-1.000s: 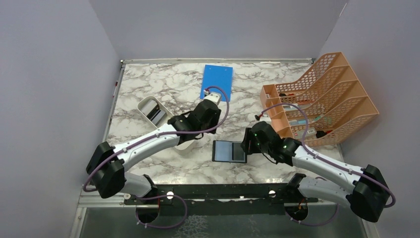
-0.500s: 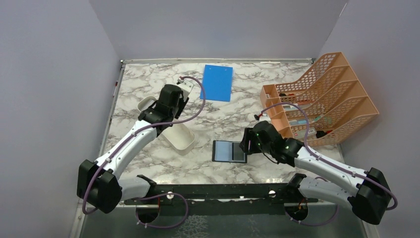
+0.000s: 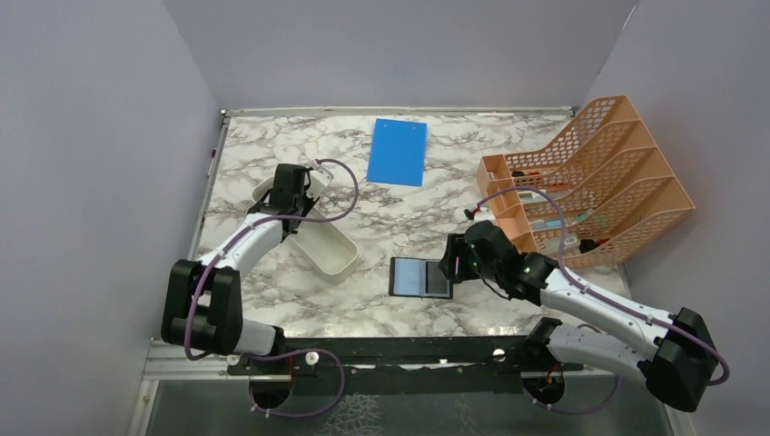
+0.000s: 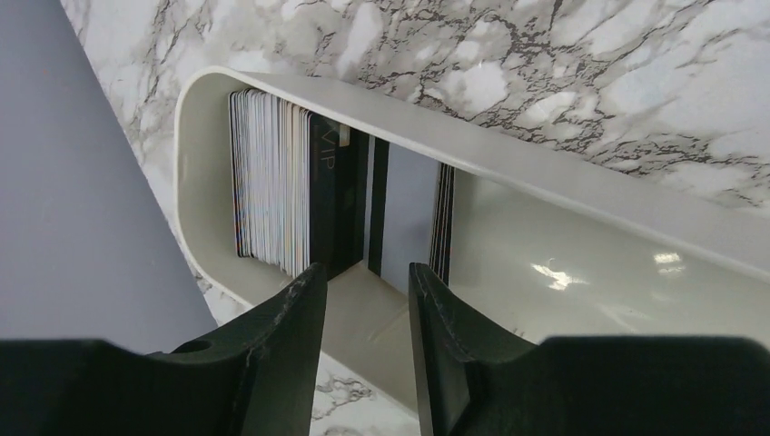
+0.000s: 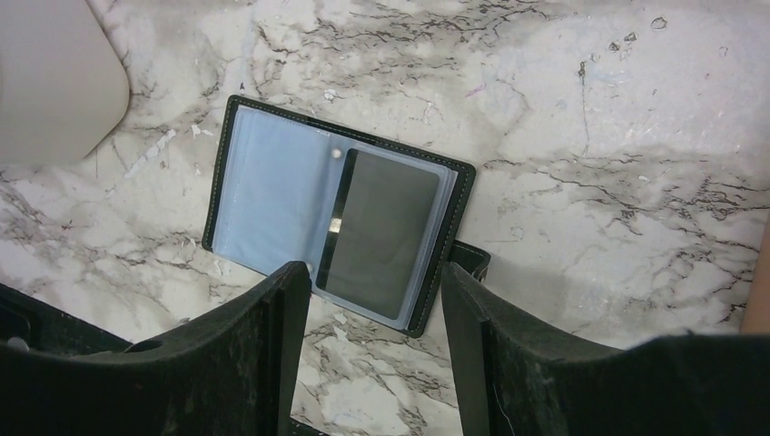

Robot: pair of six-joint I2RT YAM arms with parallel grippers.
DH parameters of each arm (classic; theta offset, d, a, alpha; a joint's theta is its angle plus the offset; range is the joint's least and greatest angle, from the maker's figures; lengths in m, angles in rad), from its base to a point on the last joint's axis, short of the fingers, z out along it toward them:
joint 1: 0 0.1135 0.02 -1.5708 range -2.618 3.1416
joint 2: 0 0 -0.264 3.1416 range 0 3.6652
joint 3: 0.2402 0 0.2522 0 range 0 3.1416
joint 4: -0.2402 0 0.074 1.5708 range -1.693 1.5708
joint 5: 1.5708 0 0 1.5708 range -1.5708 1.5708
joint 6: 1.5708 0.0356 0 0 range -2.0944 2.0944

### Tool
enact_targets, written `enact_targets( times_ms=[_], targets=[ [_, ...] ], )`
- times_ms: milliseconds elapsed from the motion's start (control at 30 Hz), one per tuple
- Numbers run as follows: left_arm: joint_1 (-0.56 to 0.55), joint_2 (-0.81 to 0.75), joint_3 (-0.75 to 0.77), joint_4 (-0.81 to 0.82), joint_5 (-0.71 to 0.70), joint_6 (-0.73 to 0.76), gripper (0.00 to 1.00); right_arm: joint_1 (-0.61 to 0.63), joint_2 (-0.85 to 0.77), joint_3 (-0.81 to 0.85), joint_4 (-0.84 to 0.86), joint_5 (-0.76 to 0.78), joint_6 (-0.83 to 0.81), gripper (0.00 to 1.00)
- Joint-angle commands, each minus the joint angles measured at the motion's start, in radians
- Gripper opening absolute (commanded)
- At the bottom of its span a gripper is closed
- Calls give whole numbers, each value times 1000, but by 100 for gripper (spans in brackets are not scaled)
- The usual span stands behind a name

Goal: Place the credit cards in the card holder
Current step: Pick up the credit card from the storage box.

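Nearest the arm bases, the card holder (image 3: 420,277) is seen lying open and flat on the table (image 3: 436,213), its grey-blue pockets turned upward and its snap tab projecting from one edge. A dark card (image 5: 379,233) is seated in the pocket page on the snap-tab side. The right fingers (image 5: 286,304) are held apart just above the holder, with nothing gripped between them. Farther back and to the left, a white oblong tray (image 3: 334,256) is laid diagonally. The credit cards (image 4: 272,191) are stood on edge in a tight stack at its far rounded end, with a black card marked "VIP" on the stack's open side. A few more cards (image 4: 442,222) are stood just beside the stack, a narrow gap being left between. The left fingers (image 4: 300,309) are spread open and empty over this end of the tray, their gap lined up with the VIP card and the space next to it; whether the tray is touched cannot be told. Beyond, an orange mesh rack (image 3: 599,173) is placed at the right, and a blue board (image 3: 398,151) is laid flat near the far edge.
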Motion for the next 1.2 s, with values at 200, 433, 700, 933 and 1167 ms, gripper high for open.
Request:
enact_targets(
  times_ms=[200, 433, 700, 933, 1167],
  targets=[
    [28, 87, 0, 229, -80, 174, 40, -3, 12, 13, 44, 4, -56, 60],
    [60, 187, 39, 252, -69, 213, 46, -3, 25, 27, 50, 18, -77, 61],
    [82, 260, 76, 287, -112, 253, 50, -4, 13, 30, 47, 23, -81, 61],
    [83, 295, 87, 285, -75, 248, 53, -3, 16, 26, 49, 22, -70, 60],
    [83, 304, 95, 285, -91, 263, 50, -3, 18, 27, 49, 20, -63, 61]
  ],
)
